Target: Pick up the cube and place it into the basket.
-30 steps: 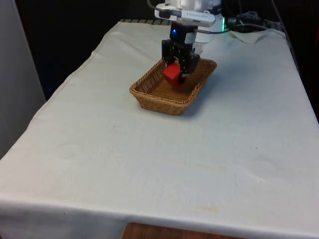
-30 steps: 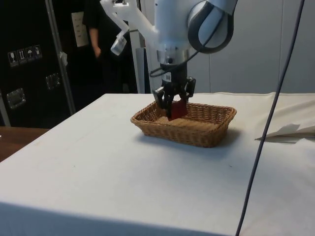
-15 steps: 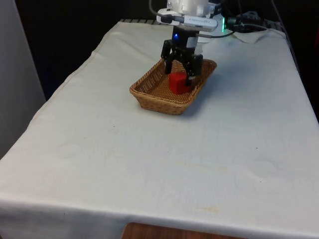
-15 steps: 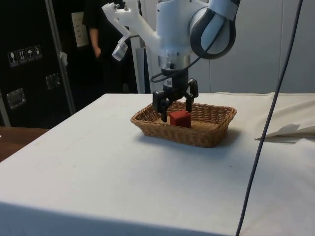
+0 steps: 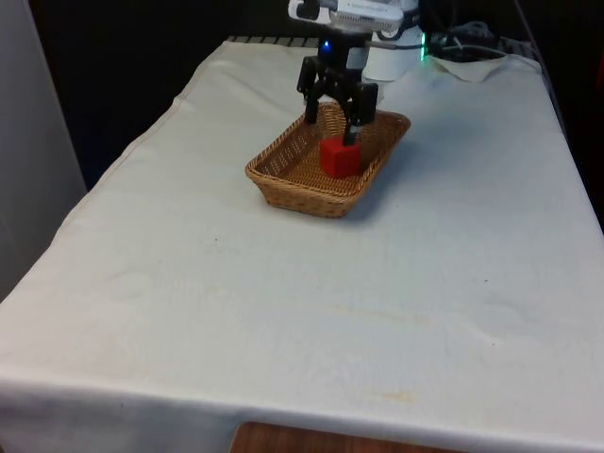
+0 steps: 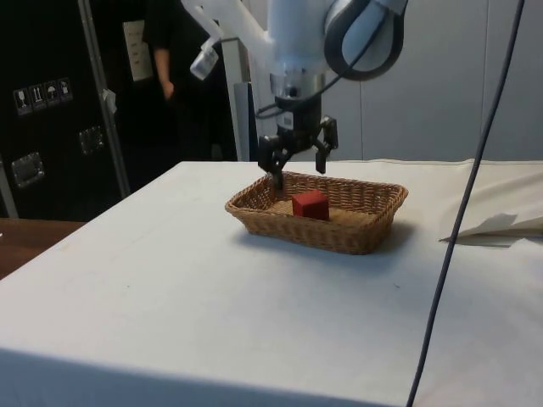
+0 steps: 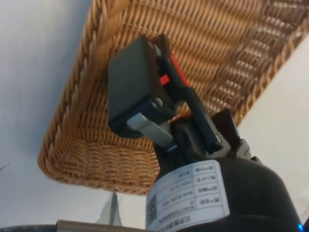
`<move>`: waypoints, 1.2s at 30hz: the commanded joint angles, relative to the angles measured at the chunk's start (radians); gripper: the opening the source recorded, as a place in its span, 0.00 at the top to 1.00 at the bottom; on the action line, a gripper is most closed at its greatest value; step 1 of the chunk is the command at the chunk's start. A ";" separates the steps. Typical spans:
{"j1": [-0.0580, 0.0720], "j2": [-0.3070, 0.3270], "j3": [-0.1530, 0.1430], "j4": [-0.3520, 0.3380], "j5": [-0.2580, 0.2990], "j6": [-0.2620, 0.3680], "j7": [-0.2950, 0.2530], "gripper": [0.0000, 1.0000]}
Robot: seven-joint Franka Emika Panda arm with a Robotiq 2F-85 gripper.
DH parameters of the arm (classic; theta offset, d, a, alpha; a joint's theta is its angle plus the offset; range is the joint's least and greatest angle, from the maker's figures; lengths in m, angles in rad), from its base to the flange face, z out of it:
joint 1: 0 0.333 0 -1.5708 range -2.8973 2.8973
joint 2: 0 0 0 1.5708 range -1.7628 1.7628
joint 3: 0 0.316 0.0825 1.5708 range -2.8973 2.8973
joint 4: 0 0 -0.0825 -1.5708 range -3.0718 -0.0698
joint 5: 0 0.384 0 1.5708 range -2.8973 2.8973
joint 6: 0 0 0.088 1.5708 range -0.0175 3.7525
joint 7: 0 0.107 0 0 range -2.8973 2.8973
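Observation:
The red cube [image 5: 338, 157] rests on the floor of the woven wicker basket [image 5: 283, 189], near the middle. From the side, the cube [image 6: 310, 204] sits free inside the basket [image 6: 339, 239]. My black gripper [image 5: 330, 127] hangs open just above the cube, its fingers apart and touching nothing. In the side view the gripper [image 6: 299, 174] is level with the basket's rim and a little towards the cabinets from the cube. In the wrist view a sliver of the cube [image 7: 176, 72] peeks out past one finger [image 7: 133, 87], with the basket's weave [image 7: 120, 53] behind.
The basket stands on the white cloth towards the table's far end. A dark cable [image 6: 458, 229] hangs down in the side view beside a fold of white paper [image 6: 496, 225]. A person [image 6: 165, 51] stands by the dark cabinets. Cables [image 5: 472, 47] lie at the far end.
The gripper let go of the cube, which dropped onto the basket's floor. The gripper has since opened wide and risen a little above it.

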 commanded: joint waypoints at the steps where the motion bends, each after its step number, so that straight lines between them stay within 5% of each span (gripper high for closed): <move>1: -0.002 -0.011 0.008 -0.007 0.026 -0.004 -0.020 0.00; 36: 0.004 -0.221 0.028 0.108 0.021 -0.270 -0.039 0.00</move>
